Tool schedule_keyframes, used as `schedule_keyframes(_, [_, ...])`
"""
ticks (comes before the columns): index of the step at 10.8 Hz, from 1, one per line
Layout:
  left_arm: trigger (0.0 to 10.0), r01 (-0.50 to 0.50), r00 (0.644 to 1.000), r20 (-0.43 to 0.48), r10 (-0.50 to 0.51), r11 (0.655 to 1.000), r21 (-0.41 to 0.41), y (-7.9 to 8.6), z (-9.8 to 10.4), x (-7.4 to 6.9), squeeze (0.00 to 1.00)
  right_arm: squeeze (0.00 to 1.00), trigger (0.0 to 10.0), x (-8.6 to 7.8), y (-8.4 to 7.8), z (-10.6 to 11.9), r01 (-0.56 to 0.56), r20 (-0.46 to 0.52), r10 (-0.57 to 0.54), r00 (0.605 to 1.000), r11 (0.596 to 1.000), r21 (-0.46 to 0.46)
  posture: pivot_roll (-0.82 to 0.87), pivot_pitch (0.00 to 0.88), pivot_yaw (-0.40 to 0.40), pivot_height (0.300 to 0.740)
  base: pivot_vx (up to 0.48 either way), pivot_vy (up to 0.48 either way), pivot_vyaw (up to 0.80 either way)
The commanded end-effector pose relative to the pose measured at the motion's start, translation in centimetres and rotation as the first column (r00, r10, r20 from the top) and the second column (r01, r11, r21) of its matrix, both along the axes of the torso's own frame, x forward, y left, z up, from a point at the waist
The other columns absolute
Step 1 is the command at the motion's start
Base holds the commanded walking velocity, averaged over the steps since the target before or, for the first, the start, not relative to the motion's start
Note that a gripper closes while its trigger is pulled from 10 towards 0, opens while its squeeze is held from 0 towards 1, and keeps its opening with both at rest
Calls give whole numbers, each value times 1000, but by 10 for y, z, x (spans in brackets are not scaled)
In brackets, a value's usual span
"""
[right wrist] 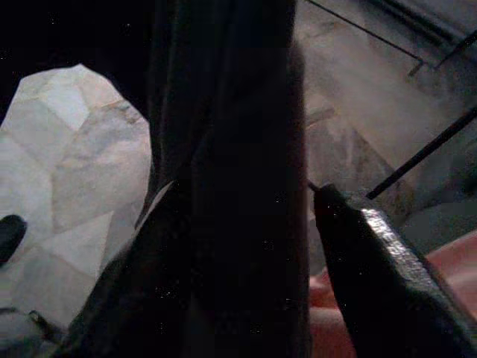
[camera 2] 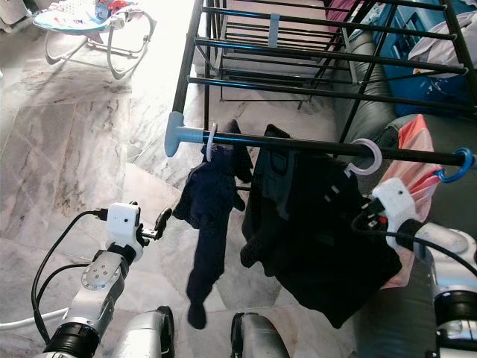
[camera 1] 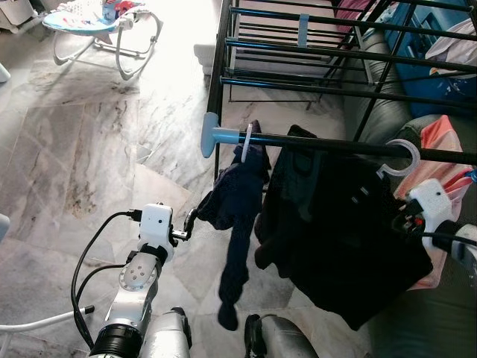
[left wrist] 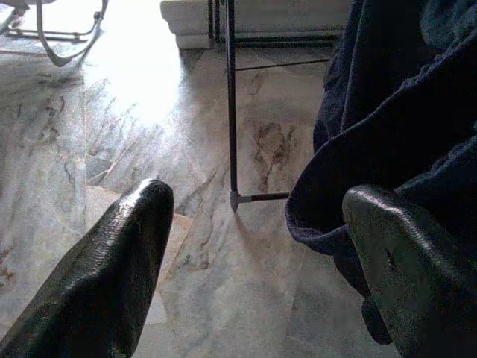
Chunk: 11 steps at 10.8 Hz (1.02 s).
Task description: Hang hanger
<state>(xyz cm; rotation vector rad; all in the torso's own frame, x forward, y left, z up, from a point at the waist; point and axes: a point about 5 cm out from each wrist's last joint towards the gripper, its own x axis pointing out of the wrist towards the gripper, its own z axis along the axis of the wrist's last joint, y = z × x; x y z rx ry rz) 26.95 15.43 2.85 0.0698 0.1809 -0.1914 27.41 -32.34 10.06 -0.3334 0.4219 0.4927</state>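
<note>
Fingers (left wrist: 112, 283) of the left gripper (camera 1: 188, 226) stood spread with nothing between them, marble floor (left wrist: 223, 283) showing through the gap; one fingertip sat just beside the hem of a navy garment (camera 1: 237, 195). Fingers (right wrist: 380, 291) of the right gripper (right wrist: 246, 246) were parted around a fold of the black garment (camera 1: 335, 239); whether they pinched the cloth could not be told.

Left gripper hovered low, near the navy garment's lower left edge, its white wrist housing (camera 1: 156, 221) and silver arm (camera 1: 130, 287) trailing a black cable (camera 1: 93, 246). Right gripper's white housing (camera 2: 395, 203) was at the black garment's right side, below the rail.

White hanger hook (camera 2: 365, 156) was looped over the black front rail (camera 2: 313, 145) of the drying rack (camera 1: 313, 56), the black garment hanging from it. Navy garment hung from a second white hook (camera 2: 212, 143) near the rail's pale blue end cap (camera 2: 174, 134). Blue hook (camera 2: 456, 165) sat further right on the same rail, with a pink garment (camera 1: 440, 160) beneath. Baby bouncer (camera 1: 104, 30) stood well apart on the floor, far left. Grey sofa (camera 1: 380, 112) lay behind the rack.
</note>
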Motion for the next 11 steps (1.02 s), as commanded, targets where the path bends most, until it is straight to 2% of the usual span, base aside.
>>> schedule_keyframes(1, [10000, -2, 999, -39, 2, 1000, 8, 0, -8, -5, 0, 0, 0, -5, -4, -4, 2, -32, -3, 999, 1000, -13, -49, 189, -53, 740, 0, 0, 0])
schedule_keyframes(7, [10000, -1, 999, -39, 2, 1000, 13, -1, -7, -3, 0, 0, 0, -1, -1, -5, 4, -22, -4, 1000, 1000, -21, -43, 183, -51, 740, 0, 0, 0])
schedule_keyframes(11, [10000, 5, 1000, -15, -5, 1000, 25, 0, -2, 2, 0, 0, 0, 8, 10, -5, -24, -15, 23, 1000, 1000, -8, -31, 213, -36, 740, 0, 0, 0])
